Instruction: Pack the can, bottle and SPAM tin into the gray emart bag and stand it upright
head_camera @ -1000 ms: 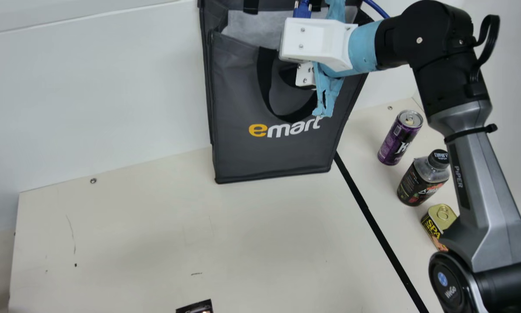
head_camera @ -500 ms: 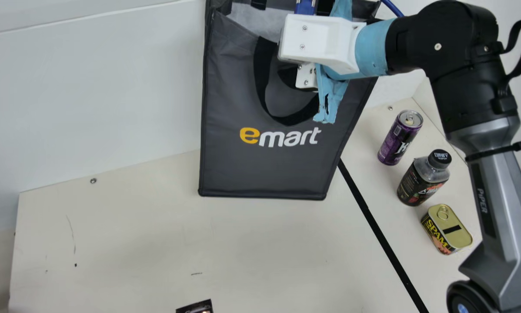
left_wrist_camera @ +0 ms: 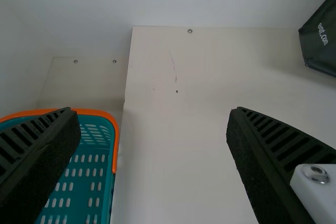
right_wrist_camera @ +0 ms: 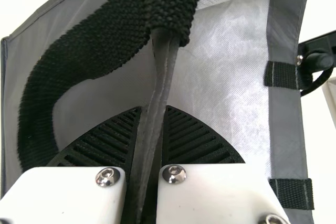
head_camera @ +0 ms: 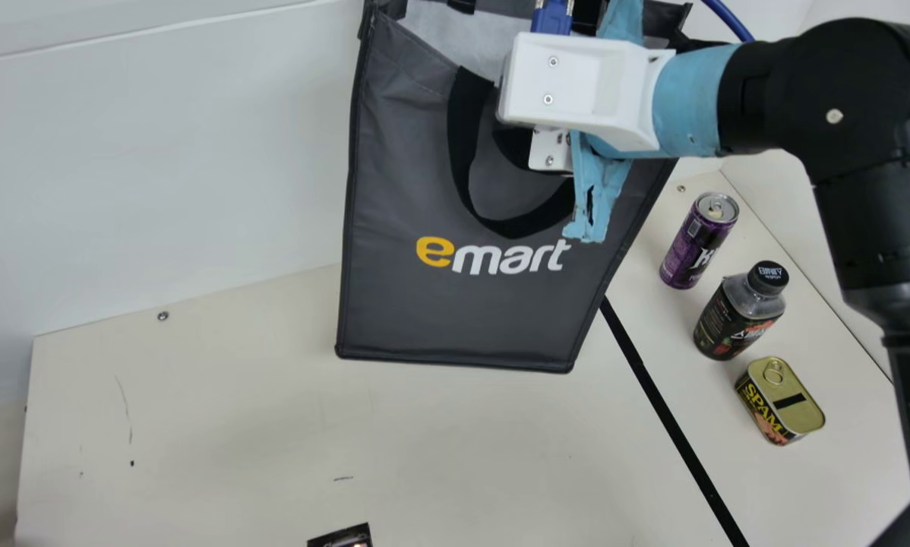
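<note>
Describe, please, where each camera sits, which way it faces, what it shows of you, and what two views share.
Main view: on the neck, facing down over the table at the gray emart bag, can, bottle and SPAM tin; my right arm shows.
Left wrist view: on my left wrist, looking past the open left jaws towards a teal basket.
Right wrist view: on my right wrist, facing the bag up close, its edge between the right jaws.
Main and left wrist views share the table and bag.

White wall rising behind cream table; side wall standing at R, main view. Black strip running diag. across table. Screw sitting nr back edge; thin scratch & dark speck marking L part. Light falling soft.
</note>
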### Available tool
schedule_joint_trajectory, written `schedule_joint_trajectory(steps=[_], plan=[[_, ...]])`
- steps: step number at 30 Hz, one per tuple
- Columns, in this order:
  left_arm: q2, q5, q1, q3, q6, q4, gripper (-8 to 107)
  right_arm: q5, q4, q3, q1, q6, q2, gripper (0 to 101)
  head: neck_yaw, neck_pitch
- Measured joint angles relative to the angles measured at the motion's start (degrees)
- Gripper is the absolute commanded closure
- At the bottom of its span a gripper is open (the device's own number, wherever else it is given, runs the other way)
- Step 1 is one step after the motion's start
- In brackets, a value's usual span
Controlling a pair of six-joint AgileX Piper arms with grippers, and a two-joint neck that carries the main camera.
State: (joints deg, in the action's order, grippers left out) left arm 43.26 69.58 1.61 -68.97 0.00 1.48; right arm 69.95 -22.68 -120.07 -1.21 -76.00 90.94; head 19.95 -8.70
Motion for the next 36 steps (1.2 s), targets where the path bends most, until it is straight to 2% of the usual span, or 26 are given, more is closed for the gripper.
schedule_joint_trajectory(steps=[23, 36], plan=[[0.0, 0.0, 0.0, 0.0, 0.0, 0.0, 9, -0.03, 3.93, 10.68, 6.02, 1.19, -12.24, 101, 0.0, 0.0], [0.0, 0.0, 0.0, 0.0, 0.0, 0.0, 9, 0.0, 6.46, 16.55, 9.44, 3.16, -17.41, 101, -0.09, 0.0]])
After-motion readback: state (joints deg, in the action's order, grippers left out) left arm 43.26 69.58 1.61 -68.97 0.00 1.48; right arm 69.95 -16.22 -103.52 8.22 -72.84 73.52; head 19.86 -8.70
